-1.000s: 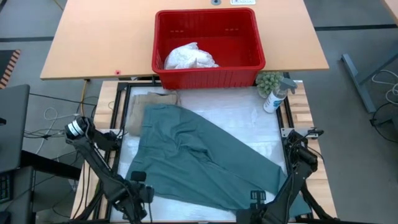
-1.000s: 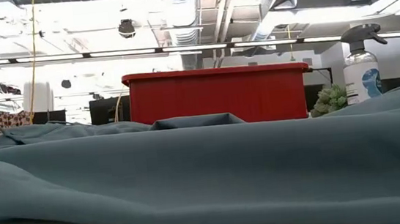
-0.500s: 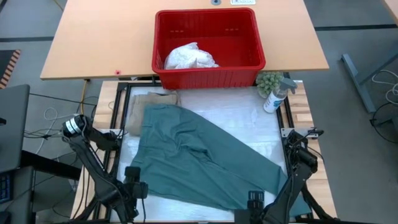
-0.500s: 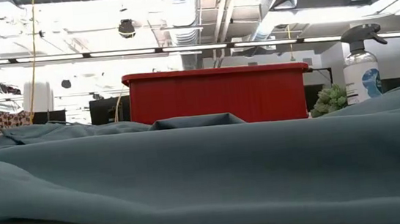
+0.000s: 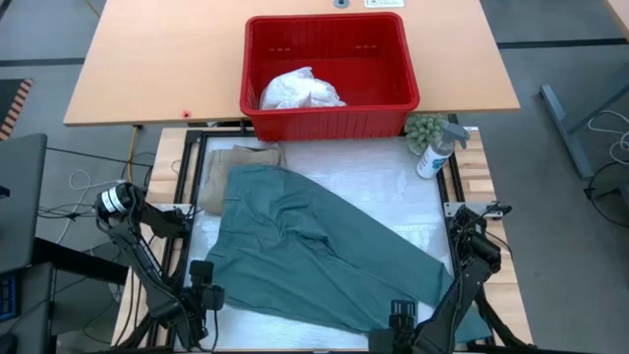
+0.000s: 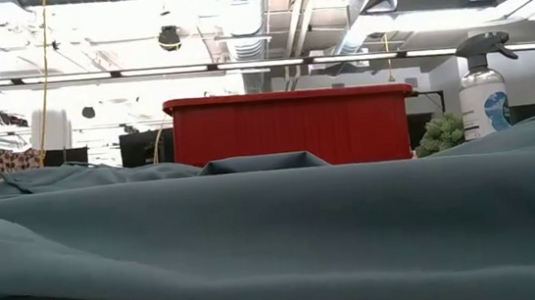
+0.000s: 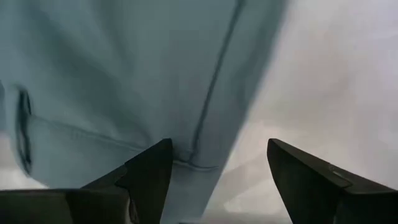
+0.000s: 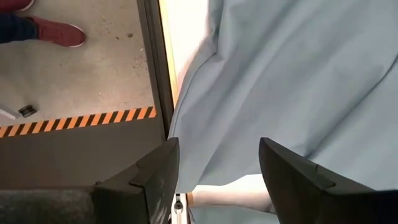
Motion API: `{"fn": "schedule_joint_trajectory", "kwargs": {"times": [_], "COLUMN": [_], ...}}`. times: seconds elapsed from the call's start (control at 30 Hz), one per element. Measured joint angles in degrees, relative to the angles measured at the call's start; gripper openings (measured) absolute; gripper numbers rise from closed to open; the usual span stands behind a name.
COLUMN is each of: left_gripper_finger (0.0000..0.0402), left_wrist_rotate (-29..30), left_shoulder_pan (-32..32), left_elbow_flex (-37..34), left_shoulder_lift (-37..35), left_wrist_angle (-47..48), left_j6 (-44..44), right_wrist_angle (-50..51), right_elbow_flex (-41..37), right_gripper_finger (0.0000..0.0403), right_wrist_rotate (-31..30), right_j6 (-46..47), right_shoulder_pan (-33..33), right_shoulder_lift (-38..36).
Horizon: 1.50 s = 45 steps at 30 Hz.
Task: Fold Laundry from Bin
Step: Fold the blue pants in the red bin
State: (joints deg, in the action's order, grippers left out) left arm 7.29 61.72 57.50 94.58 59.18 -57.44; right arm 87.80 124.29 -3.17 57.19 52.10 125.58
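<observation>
Both arms are reaching in low from the table's near edge, the left gripper (image 7: 214,177) and the right gripper (image 8: 217,174) each hanging with fingers spread apart and nothing between them, one over each near corner of the teal garment (image 5: 314,251). That garment is lying spread flat across the work surface, overlapping a beige garment (image 5: 221,172) at its far left. The red bin (image 5: 329,74) is sitting beyond them, holding a crumpled white garment (image 5: 300,90).
</observation>
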Motion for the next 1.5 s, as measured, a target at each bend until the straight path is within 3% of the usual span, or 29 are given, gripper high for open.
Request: {"fn": "schedule_joint_trajectory", "kwargs": {"times": [0.13, 0.37, 0.43, 0.77, 0.9, 1.03, 1.23, 1.5], "left_gripper_finger": [0.0216, 0.0033, 0.0012, 0.0002, 0.0002, 0.0013, 0.0075, 0.0188], "left_wrist_rotate": [-6.7, -13.6, -14.1, -11.2, -1.5, 5.0, 2.3, 4.6], "left_shoulder_pan": [-2.0, -2.3, -2.1, 1.0, 2.2, 2.2, 2.0, 2.0], "left_elbow_flex": [-2.6, 2.7, 4.9, 6.4, 6.1, 6.1, 6.1, 6.1], "left_shoulder_lift": [0.1, -0.2, -0.2, -0.1, -0.1, -0.1, -0.1, -0.1], "left_wrist_angle": [-0.4, -1.3, -1.4, -1.7, -1.8, -3.3, -5.9, -6.2], "left_j6": [-0.7, -0.9, -2.2, -8.3, -9.1, -2.1, 3.6, 6.2], "right_wrist_angle": [0.0, 0.0, 0.0, -4.2, -9.8, -10.5, -13.1, -22.1], "right_elbow_flex": [0.0, 0.0, 0.0, 0.0, 0.0, 0.0, -4.3, -10.1], "right_gripper_finger": [0.0244, 0.0244, 0.0244, 0.0244, 0.0244, 0.0244, 0.0244, 0.0244], "right_wrist_rotate": [0.1, 0.3, 0.3, -0.6, -5.6, -7.5, -7.5, -5.7], "right_j6": [2.6, 4.3, 4.3, 6.9, 7.0, 8.2, 9.3, 9.0], "right_shoulder_pan": [-0.2, 0.3, 0.3, 1.9, 3.7, 4.2, 4.1, 4.1], "right_shoulder_lift": [0.0, 0.0, 0.0, 0.3, 0.4, 0.4, 0.3, 0.3]}}
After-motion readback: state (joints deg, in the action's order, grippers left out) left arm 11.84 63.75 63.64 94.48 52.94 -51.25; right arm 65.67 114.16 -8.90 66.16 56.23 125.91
